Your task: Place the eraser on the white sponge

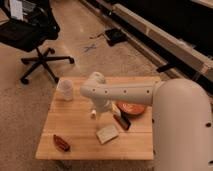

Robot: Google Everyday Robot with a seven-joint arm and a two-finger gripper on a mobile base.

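A white sponge [107, 133] lies flat on the wooden table [75, 125], near the front middle. A dark rectangular block that looks like the eraser [121, 121] lies just right of and behind the sponge, next to an orange dish. My white arm reaches in from the right across the table. My gripper [94, 114] points down over the table's middle, left of the eraser and behind and left of the sponge. It is not touching either one.
An orange dish [131, 108] sits right of centre, partly under my arm. A clear plastic cup [65, 89] stands at the back left. A brown object [61, 142] lies at the front left. A black office chair [35, 35] stands beyond the table.
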